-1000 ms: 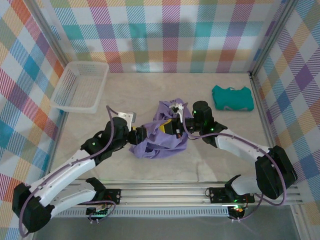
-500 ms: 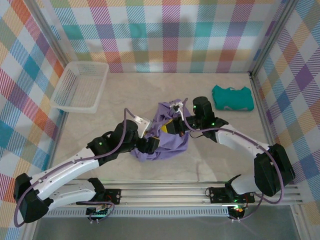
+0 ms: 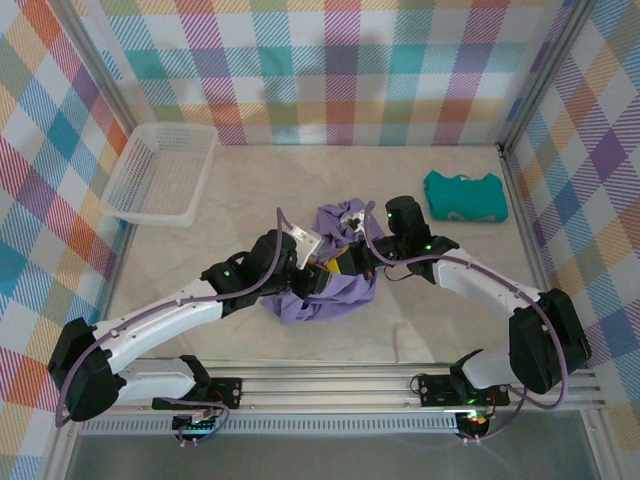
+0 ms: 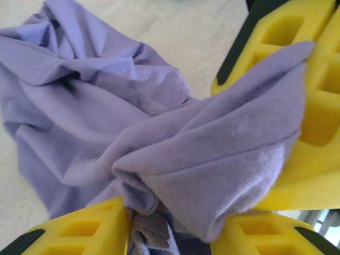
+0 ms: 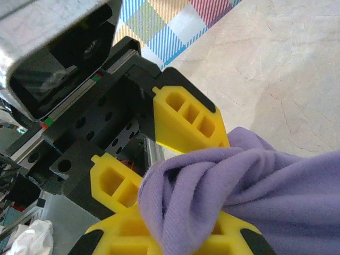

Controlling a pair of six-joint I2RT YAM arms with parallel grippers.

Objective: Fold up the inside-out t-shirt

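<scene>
The inside-out t-shirt [image 3: 335,290] is a crumpled lavender heap at mid-worktop [image 3: 250,200], between my two arms. My right jaws are pinched tight on a twist of its fabric. My left jaws, just beside them, are drawn in around an adjoining bunch. No fold is made; I judge that spreading, flattening and folding all remain. A white basket [image 3: 160,170] far left and a folded teal garment [image 3: 463,195] far right lie well apart. The obstacle is the shirt's own tangle.

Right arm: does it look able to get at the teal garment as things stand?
Probably not yet: the right gripper is shut on the t-shirt, though nothing stands between it and the teal garment.
</scene>
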